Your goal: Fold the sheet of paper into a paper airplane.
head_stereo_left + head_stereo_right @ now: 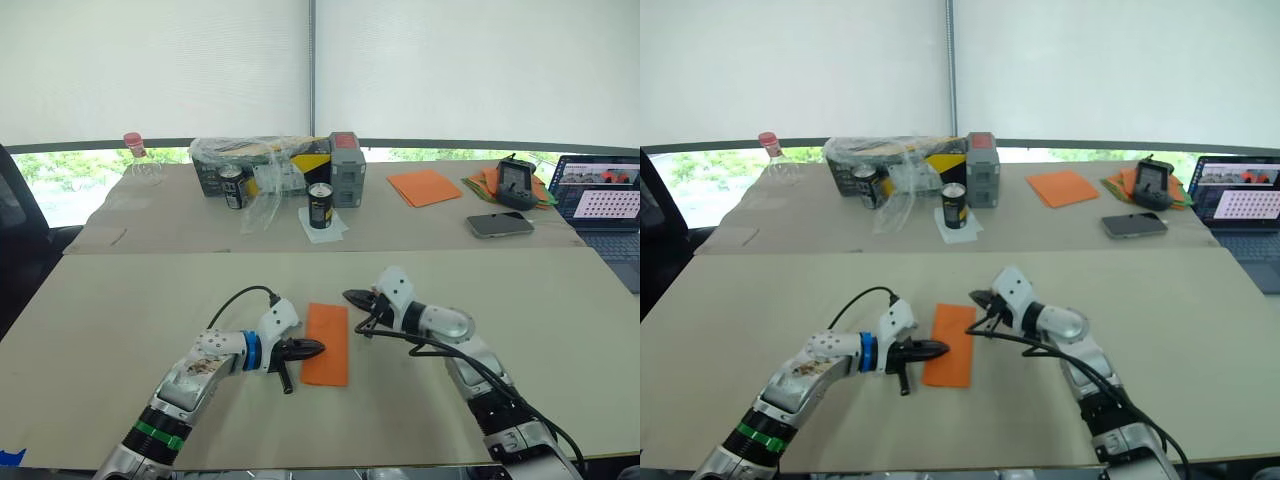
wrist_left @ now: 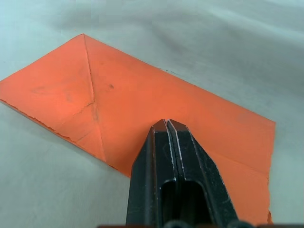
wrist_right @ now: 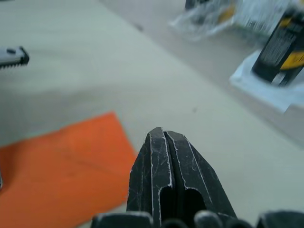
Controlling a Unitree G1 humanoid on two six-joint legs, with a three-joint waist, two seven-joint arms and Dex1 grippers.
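Observation:
The sheet of paper [image 1: 326,345] lies flat on the near table as a narrow bright orange rectangle with diagonal creases at one end [image 2: 90,102]. My left gripper [image 1: 316,348] is shut, and its tips rest over the middle of the sheet. My right gripper [image 1: 349,296] is also shut and empty. It hovers just off the sheet's far right corner [image 3: 111,123]. A paper airplane is out of view.
On the far table stand two dark cans [image 1: 320,205], a plastic-wrapped box [image 1: 255,160], a grey box [image 1: 346,168] and a bottle [image 1: 135,155]. To the right lie a paler orange sheet [image 1: 424,186], a phone [image 1: 499,224], a paper pile [image 1: 480,183] and a laptop [image 1: 600,200].

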